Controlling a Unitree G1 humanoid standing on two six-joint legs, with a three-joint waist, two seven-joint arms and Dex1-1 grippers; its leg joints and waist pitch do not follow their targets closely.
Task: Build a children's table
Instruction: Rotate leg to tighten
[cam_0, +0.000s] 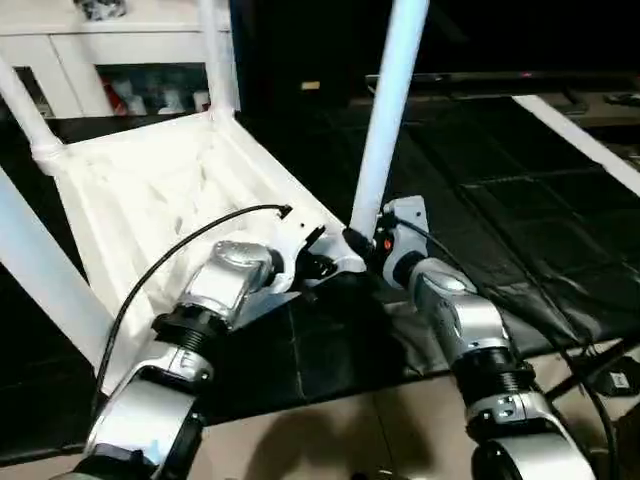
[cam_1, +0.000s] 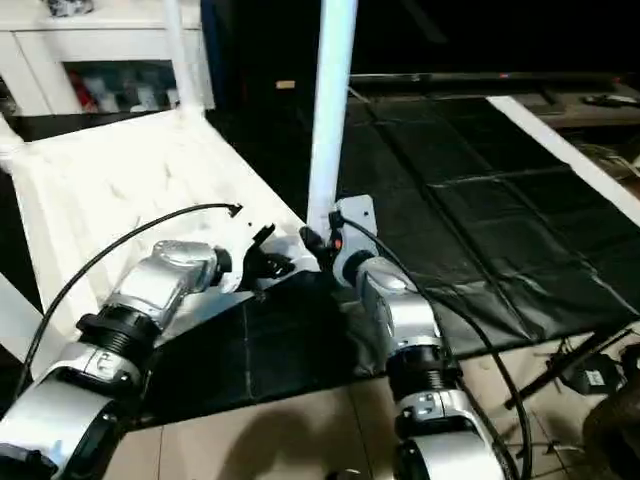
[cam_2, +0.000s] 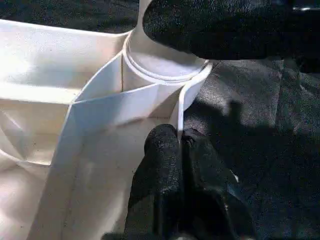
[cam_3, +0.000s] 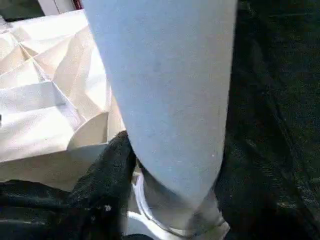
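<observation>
The white plastic rectangular tabletop lies upside down on a table covered with a black sheet, ribbed underside up, with white tapered tube legs standing in its other corner sockets. At its near edge the left tool is pinched shut on the thin rim wall beside the round corner socket. Further right, the long white tapered tube leg stands in that socket, tilted slightly. The right tool is half open around the leg's base; whether it is gripping or only cradling it I cannot tell. The risk, as I judge it: the leg may not be fully seated, so sideways force could lever it out, or tip the tabletop if the left pinch slips.
</observation>
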